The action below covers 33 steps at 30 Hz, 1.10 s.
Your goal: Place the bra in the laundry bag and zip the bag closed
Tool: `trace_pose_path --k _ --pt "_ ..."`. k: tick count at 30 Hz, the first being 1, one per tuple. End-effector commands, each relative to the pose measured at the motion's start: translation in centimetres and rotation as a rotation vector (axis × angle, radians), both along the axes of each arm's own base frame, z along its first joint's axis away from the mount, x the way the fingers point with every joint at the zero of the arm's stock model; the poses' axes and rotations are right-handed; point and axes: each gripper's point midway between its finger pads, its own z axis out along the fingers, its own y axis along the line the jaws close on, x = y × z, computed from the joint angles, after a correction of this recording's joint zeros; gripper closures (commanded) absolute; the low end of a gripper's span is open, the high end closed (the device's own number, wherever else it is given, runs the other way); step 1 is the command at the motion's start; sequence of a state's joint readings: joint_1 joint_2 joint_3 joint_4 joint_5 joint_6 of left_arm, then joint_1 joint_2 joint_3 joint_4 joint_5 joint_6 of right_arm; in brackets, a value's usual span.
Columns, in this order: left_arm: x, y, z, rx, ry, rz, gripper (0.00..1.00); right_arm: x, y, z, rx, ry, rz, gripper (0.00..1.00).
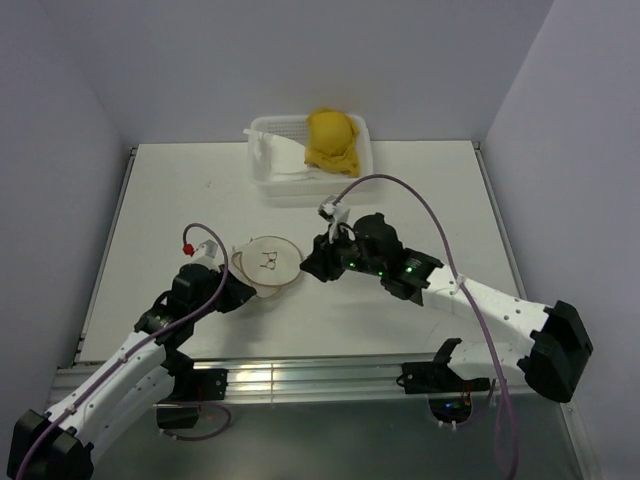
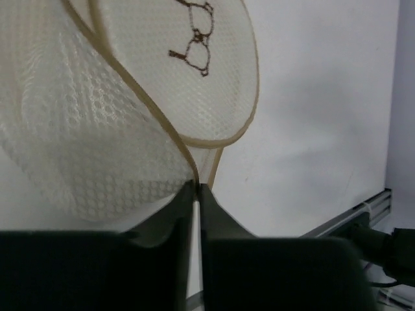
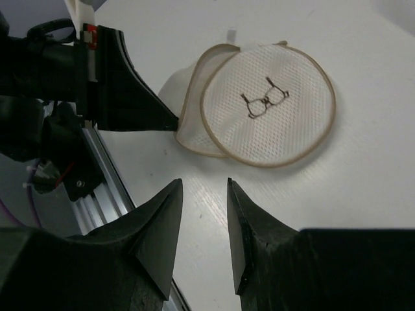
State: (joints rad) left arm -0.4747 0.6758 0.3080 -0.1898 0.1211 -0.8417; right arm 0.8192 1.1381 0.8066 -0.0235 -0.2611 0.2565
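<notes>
Laundry bag (image 2: 97, 129) in left hand (image 2: 197, 189)

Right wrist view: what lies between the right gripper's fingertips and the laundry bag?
Only bare white table. In the right wrist view nothing sits between the open right gripper and the near rim of the laundry bag.

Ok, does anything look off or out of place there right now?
The laundry bag lies slumped, its lid skewed off the rim, which the left gripper pinches. The bra sits in the basket, not the bag.
</notes>
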Motion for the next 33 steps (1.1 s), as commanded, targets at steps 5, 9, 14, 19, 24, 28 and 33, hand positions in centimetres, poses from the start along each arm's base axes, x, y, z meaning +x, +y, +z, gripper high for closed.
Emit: trace_pose_path --k 5,9,14,19,24,28,33 --pt "0.3 3.8 0.2 0.014 0.0 0.265 0.58 2.0 6.1 0.6 -0.058 -0.11 0.073 0.63" --pt "0.7 5.2 0.9 0.019 -0.04 0.345 0.54 2.6 8.6 -2.0 -0.157 -0.092 0.089 0.64" --pt "0.8 4.8 0.6 -0.005 -0.06 0.334 0.5 2.7 10.2 -6.2 -0.229 -0.053 0.118 0.52" --pt "1.0 3.2 -0.2 -0.028 -0.057 0.253 0.47 2.7 10.3 -9.4 -0.323 -0.074 0.119 0.44" --pt "1.2 2.2 -0.4 -0.044 -0.052 0.216 0.46 2.9 10.6 -11.5 -0.377 -0.073 0.106 0.42" --pt "1.3 2.2 -0.5 -0.038 -0.048 0.213 0.45 3.2 10.9 -12.4 -0.407 -0.075 0.104 0.43" --pt "1.3 2.5 -1.0 -0.02 -0.04 0.223 0.48 3.0 11.1 -13.8 -0.445 -0.071 0.114 0.42"
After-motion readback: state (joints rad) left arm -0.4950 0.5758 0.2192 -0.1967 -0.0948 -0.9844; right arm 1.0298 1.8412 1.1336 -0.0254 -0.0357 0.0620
